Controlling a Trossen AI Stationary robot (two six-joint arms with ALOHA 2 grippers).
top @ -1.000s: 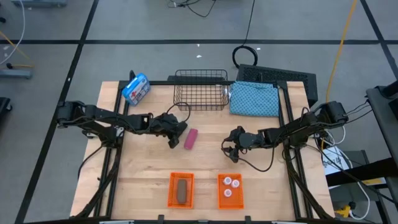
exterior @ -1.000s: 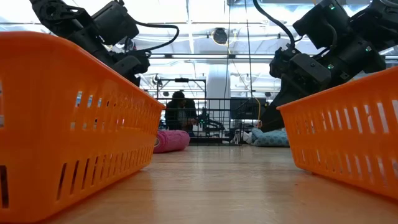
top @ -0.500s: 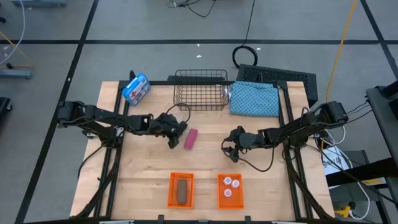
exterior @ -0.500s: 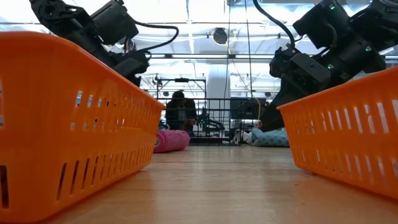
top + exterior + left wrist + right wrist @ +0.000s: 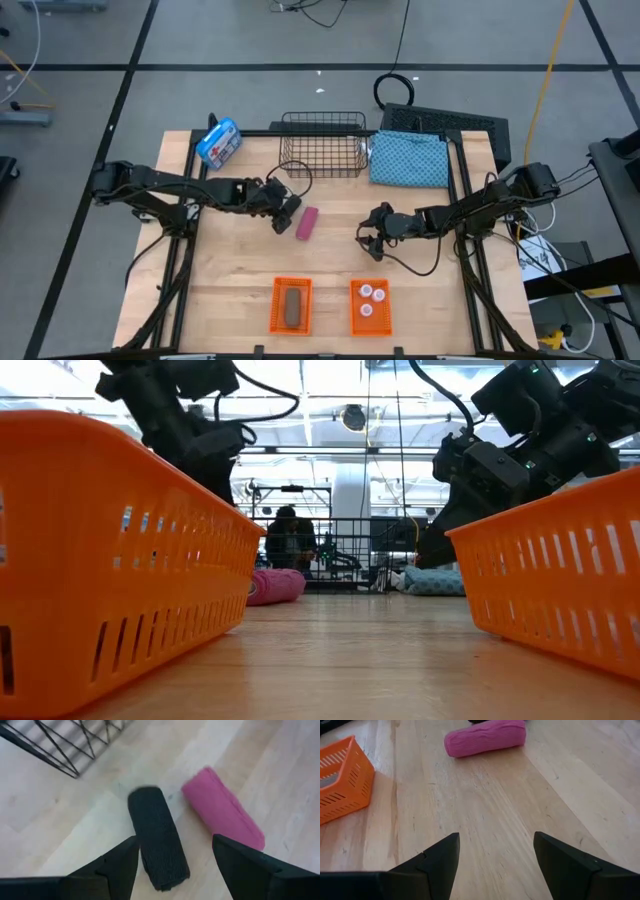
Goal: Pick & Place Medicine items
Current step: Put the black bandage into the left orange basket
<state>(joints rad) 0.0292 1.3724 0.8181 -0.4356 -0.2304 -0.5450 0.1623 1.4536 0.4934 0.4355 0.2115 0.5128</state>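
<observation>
We see the left gripper (image 5: 172, 865) open over the black piece (image 5: 158, 837), just left of the pink piece (image 5: 222, 815); the right gripper (image 5: 492, 857) waits open.

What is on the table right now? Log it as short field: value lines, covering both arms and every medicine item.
left gripper: open, above the black piece
right gripper: open, empty, waiting at table centre-right
pink piece: loose on the wood, beside the black piece
brown piece: in the left orange basket
white bottles: three, in the right orange basket
</observation>
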